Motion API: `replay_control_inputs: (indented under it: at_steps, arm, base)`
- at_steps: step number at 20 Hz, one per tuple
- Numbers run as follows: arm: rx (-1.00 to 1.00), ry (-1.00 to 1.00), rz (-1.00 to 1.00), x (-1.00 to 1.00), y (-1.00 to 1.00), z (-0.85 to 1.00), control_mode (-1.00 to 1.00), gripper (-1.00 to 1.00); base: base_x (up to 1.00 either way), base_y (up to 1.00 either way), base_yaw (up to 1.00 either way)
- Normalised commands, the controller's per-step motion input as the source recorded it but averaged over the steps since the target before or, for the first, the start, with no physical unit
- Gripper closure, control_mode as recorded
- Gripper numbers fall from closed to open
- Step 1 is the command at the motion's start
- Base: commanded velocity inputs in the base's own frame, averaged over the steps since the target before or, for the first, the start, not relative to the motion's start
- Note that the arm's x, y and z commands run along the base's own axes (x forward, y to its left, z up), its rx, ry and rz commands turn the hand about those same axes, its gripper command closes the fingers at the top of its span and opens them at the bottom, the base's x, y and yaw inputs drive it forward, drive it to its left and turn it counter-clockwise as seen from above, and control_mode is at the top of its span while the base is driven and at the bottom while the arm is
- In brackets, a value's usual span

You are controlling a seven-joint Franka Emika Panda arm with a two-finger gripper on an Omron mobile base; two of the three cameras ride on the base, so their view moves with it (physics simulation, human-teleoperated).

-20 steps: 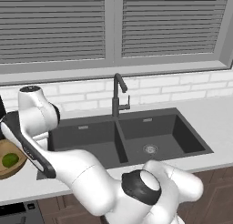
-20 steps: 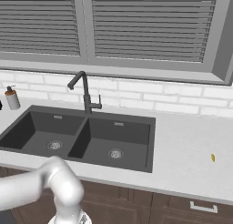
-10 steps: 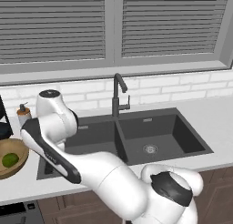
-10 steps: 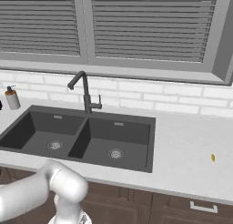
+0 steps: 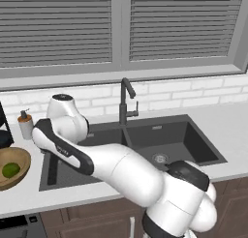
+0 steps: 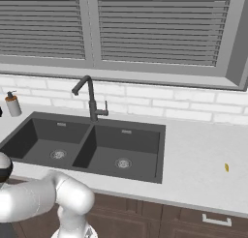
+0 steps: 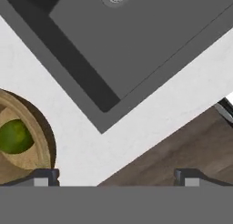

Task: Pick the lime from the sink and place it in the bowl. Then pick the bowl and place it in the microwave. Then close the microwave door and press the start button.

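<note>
Pincer (image 7: 116,175) wide open, empty

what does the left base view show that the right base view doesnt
Left base view alone: the bowl on the counter left of the sink, with the lime lying inside it, and most of the white arm reaching across the left basin.

Right base view alone: both sink drains, plus a small yellow speck on the counter right of the sink.

Shared: the double-basin sink, the faucet, the soap bottle at the back left, the white brick backsplash and the shuttered window.
</note>
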Motion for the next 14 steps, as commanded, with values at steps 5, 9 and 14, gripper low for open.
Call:
replay_control_inputs:
  at_steps: [5,9,14]
  arm:
    - [0.06,0.0,0.42,0.08,0.0,-0.1,-1.0,-1.0]
    - [0.06,0.0,0.33,0.0,0.18,-0.29,-1.0,-1.0]
    - [0.09,0.0,0.15,0.0,0.34,-0.22,-1.0,-1.0]
  base:
    - [0.0,0.0,0.0]
    - [0.0,0.0,0.0]
    - [0.0,0.0,0.0]
